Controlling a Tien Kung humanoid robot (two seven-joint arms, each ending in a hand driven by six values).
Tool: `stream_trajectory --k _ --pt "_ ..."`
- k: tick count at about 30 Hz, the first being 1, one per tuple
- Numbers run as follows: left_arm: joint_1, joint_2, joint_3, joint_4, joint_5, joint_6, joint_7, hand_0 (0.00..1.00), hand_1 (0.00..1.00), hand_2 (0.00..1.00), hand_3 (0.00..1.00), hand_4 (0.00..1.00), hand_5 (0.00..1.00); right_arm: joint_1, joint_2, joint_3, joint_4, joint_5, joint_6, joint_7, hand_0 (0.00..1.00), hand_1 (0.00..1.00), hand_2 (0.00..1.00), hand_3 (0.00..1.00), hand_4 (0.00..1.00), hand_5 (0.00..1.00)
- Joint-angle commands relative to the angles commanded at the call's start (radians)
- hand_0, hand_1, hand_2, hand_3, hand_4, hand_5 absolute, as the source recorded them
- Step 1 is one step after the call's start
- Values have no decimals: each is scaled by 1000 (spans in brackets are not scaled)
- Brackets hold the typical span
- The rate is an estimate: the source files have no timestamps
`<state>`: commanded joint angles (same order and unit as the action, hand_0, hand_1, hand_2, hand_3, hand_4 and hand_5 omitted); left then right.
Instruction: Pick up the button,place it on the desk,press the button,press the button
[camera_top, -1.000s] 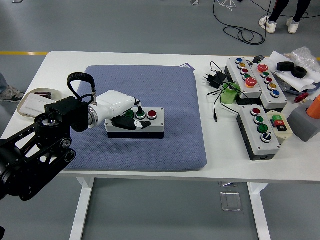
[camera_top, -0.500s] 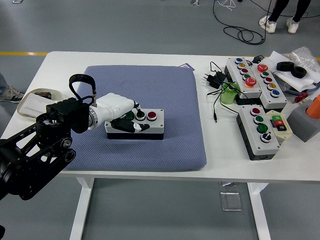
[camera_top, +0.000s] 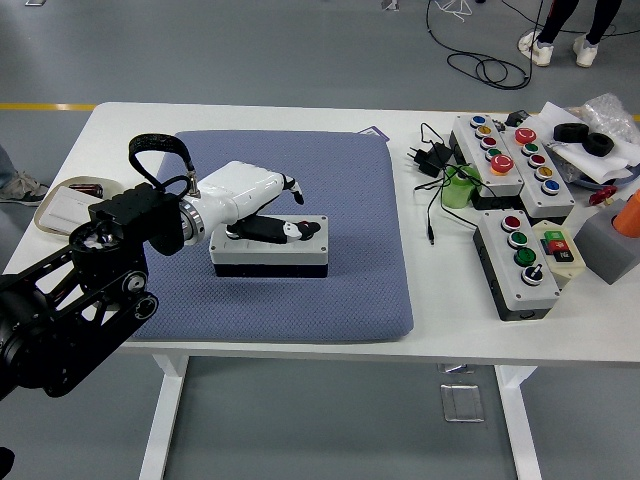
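White tabletop (camera_top: 250, 345) carries a blue mat (camera_top: 340, 270); the left hand (camera_top: 262, 205) lies over the button box (camera_top: 270, 246), fingers extended, gripping nothing.

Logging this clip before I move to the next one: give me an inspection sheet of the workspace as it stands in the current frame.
Surface: white table, blue-grey mat on its left half.
Job's things: button box sits on the mat, a red button visible at its right end.
Clutter: three more button boxes, a grey block, black tape rolls and a tray at the left edge.
Grippers: left hand lies over the box's top, fingers extended across the buttons; right hand nothing seen.
Cables: black adapter and lead right of the mat.
Surroundings: grey floor, cable loops, a person's feet beyond the table.
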<state>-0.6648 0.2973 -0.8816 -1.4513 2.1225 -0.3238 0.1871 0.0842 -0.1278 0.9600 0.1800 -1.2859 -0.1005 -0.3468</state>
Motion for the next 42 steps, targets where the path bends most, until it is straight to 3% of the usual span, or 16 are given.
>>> stream_trajectory --k 6,32,42 --pt "-6 -8 25 4 2 -31 -8 13 2 23 741 781 998 1 -1 -2 0 3 -1 1 640 448 615 561 311 215" --pt "-12 -21 65 72 9 -61 0 14 2 26 765 769 998 0 -1 5 0 -11 1 -3 641 448 615 561 311 213" --pt "-13 -20 88 88 12 -96 4 14 2 27 765 767 998 -1 -1 6 0 -11 1 -2 642 447 615 561 311 213"
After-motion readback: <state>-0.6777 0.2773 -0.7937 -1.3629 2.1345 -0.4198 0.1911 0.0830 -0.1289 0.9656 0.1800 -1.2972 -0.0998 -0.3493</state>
